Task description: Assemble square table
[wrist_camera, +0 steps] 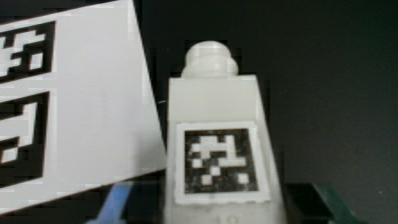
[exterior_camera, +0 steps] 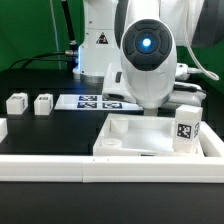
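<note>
The white square tabletop (exterior_camera: 125, 148) lies in front of the arm, rim up. One tagged leg (exterior_camera: 186, 128) stands upright at its right side. Two small white legs (exterior_camera: 16, 103) (exterior_camera: 43, 103) sit on the black table at the exterior view's left. My gripper (exterior_camera: 152, 106) is low behind the tabletop, mostly hidden by the wrist. In the wrist view another tagged leg (wrist_camera: 219, 140) lies lengthwise between my fingers (wrist_camera: 125, 200), tag up, its rounded tip pointing away. A dark finger pad shows on each side of it, and the gripper (wrist_camera: 217, 208) is closed on the leg.
The marker board (exterior_camera: 100, 101) lies just beside the gripper and shows in the wrist view (wrist_camera: 71, 100) close to the leg. The long white border rail (exterior_camera: 90, 172) runs along the front. The robot base (exterior_camera: 95, 50) stands behind.
</note>
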Controlling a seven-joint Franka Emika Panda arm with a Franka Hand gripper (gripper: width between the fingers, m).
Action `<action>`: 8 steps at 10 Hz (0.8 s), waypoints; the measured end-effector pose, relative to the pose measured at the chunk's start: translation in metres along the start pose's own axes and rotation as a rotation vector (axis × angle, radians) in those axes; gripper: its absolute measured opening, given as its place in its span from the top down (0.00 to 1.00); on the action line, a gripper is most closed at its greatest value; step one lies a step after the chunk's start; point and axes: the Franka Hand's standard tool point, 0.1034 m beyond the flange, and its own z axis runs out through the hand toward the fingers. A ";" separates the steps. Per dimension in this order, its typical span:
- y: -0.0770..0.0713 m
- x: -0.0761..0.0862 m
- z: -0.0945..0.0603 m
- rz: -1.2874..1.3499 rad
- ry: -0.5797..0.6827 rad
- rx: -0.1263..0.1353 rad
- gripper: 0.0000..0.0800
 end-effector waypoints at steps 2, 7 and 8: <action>0.002 0.000 -0.004 0.002 0.004 0.005 0.64; 0.036 -0.036 -0.106 -0.104 0.109 -0.062 0.64; 0.034 -0.030 -0.108 -0.107 0.147 -0.061 0.64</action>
